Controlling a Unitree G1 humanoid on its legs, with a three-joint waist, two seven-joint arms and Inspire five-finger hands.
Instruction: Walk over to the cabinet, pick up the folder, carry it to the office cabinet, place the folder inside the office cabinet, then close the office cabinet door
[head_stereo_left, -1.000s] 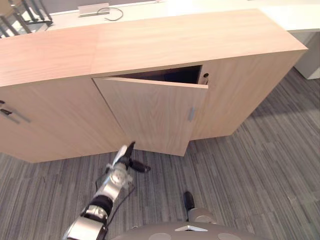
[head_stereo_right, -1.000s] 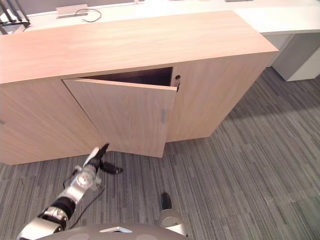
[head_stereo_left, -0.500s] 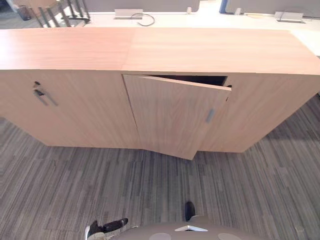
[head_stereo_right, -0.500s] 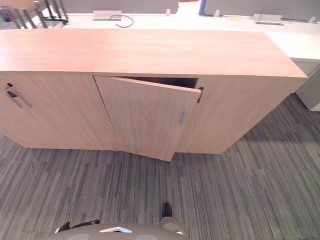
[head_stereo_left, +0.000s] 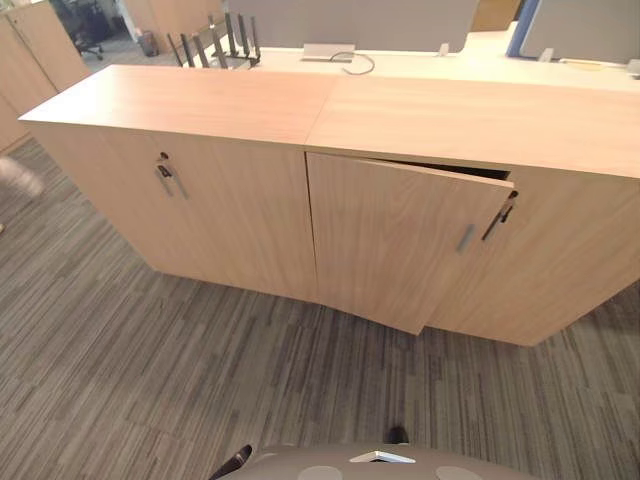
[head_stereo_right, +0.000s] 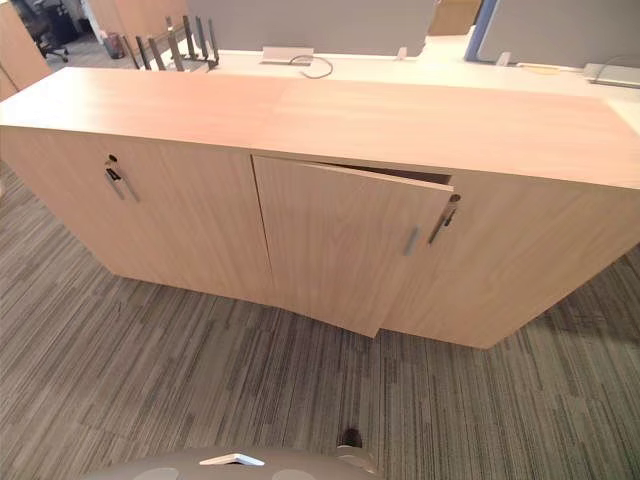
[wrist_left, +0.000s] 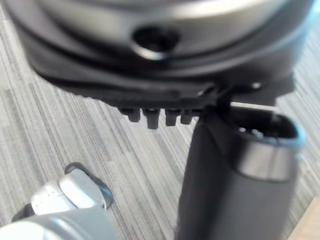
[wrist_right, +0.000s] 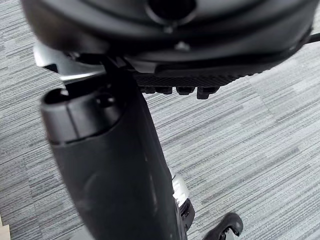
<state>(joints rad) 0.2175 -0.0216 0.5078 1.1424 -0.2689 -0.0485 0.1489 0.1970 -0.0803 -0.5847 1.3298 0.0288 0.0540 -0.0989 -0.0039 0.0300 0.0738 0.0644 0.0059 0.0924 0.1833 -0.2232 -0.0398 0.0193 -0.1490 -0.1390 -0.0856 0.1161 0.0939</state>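
Left hand (wrist_left: 165, 65) and right hand (wrist_right: 175, 50) hang over the carpet (head_stereo_left: 150, 360), fingers loose, thumbs out, holding nothing. Well ahead of both stands the cabinet (head_stereo_left: 400, 110), its middle door (head_stereo_left: 390, 240) ajar; the dark gap behind hides the inside, so whether the folder lies there cannot be told. A desk (head_stereo_left: 420, 62) runs behind.

No lettering, number, label or sign can be read anywhere on the pale wood office cabinet (head_stereo_left: 400, 120) across the middle of the frame, its door (head_stereo_left: 400, 240) standing ajar (a plain panel with a small metal handle (head_stereo_left: 465, 238)) or the striped grey carpet (head_stereo_left: 150, 380).
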